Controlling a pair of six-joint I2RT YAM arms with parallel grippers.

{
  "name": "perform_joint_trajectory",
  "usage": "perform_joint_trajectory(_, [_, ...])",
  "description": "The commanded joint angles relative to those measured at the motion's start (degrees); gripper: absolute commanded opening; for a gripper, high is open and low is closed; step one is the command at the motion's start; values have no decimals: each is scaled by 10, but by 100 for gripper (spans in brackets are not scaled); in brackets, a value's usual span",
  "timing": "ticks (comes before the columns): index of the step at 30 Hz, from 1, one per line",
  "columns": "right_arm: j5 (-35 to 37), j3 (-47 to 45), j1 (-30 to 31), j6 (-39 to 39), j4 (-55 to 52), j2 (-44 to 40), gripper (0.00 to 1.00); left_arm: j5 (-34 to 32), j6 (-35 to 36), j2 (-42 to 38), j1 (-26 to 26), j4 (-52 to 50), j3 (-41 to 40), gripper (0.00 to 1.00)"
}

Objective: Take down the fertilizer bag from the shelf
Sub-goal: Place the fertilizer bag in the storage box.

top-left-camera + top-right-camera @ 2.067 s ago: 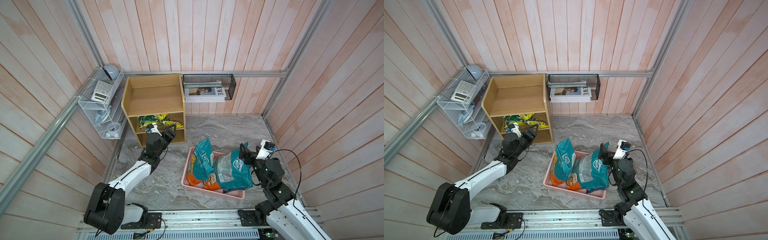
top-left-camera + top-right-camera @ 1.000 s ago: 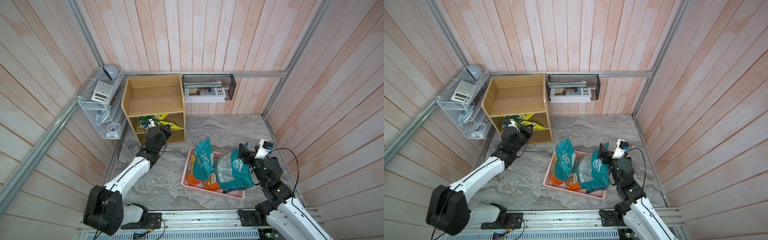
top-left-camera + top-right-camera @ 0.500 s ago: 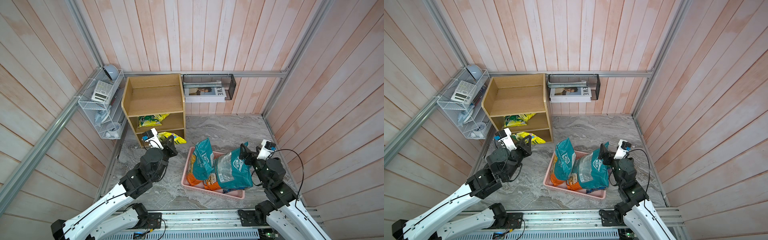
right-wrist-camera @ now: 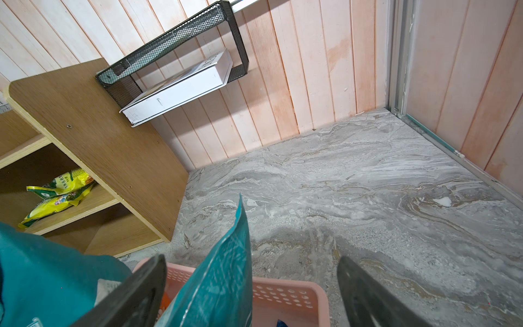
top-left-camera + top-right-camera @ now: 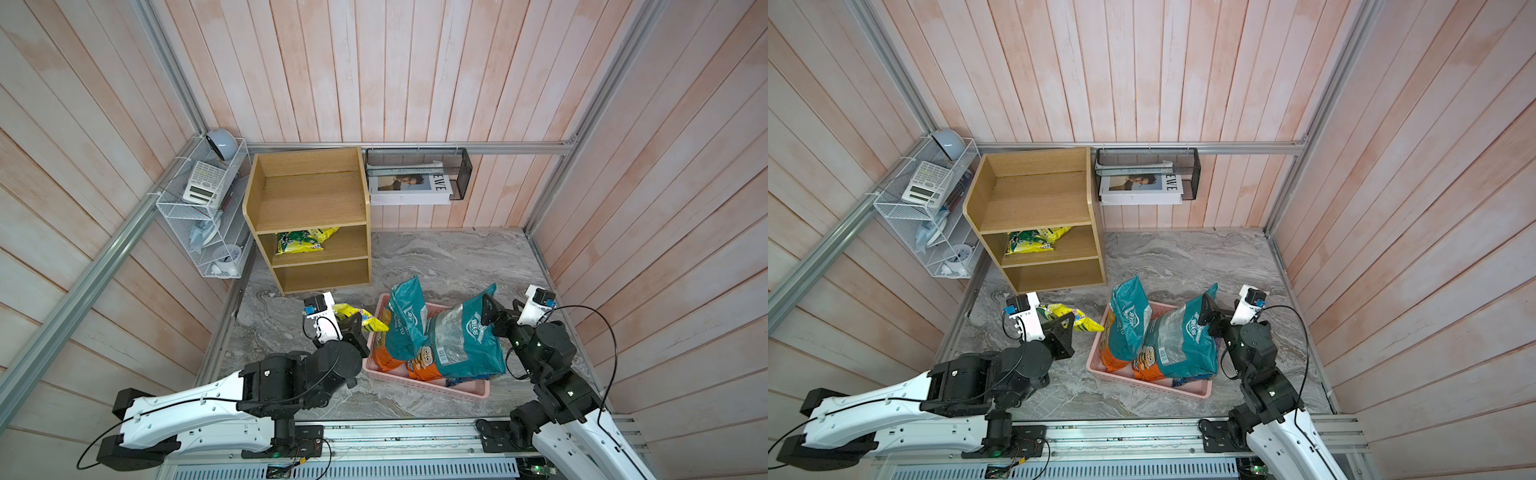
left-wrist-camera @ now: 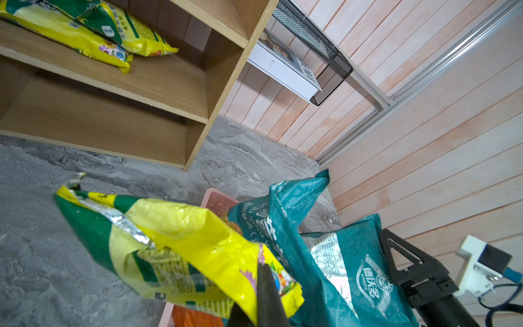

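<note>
The oak shelf (image 5: 309,199) (image 5: 1034,199) stands against the back wall. A yellow-green fertilizer bag (image 5: 362,319) (image 5: 1074,318) (image 6: 184,235) hangs off the shelf, above the floor beside the pink basket's left end. My left gripper (image 5: 353,323) (image 5: 1064,323) (image 6: 264,283) is shut on its lower edge. More yellow bags (image 5: 301,241) (image 6: 85,31) (image 4: 56,192) lie on the middle tier. My right gripper (image 5: 500,309) (image 5: 1219,311) (image 4: 252,294) is open at the basket's right end, and the upright corner of a teal bag (image 4: 223,269) rises between its fingers.
A pink basket (image 5: 424,384) (image 5: 1142,384) on the marble floor holds two teal bags (image 5: 465,340) and orange packs. A white wire rack (image 5: 199,208) hangs on the left wall. A black mesh basket (image 5: 417,166) with a book hangs right of the shelf.
My left arm has drawn back from the shelf's middle tier toward the front, carrying the yellow-green bag over beside the pink basket. The right arm has barely moved.
</note>
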Motion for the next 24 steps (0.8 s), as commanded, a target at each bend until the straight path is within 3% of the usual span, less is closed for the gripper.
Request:
perform_joint_trajectory(1, [-6,2,-1,7,-17,-2,98,-70,-106,15,-38,-84,35,0])
perform_joint_trajectory(8, [-2,1,-1,5,-15,6,98,-79,-156,79,-122,-59,39,0])
perform_joint_trajectory(10, [-1,1,-1,4,-15,7,98,-72,-162,81,-140,-4,11,0])
perform_joint_trajectory(13, [-3,1,-1,5,-14,8,98,-38,-144,84,-142,119,-47,0])
perform_joint_trajectory(17, [-1,1,-1,5,-16,4,98,-26,-169,100,-143,141,-59,0])
perform_joint_trajectory(24, [-3,0,-1,5,-15,4,98,9,-149,145,-137,235,-85,0])
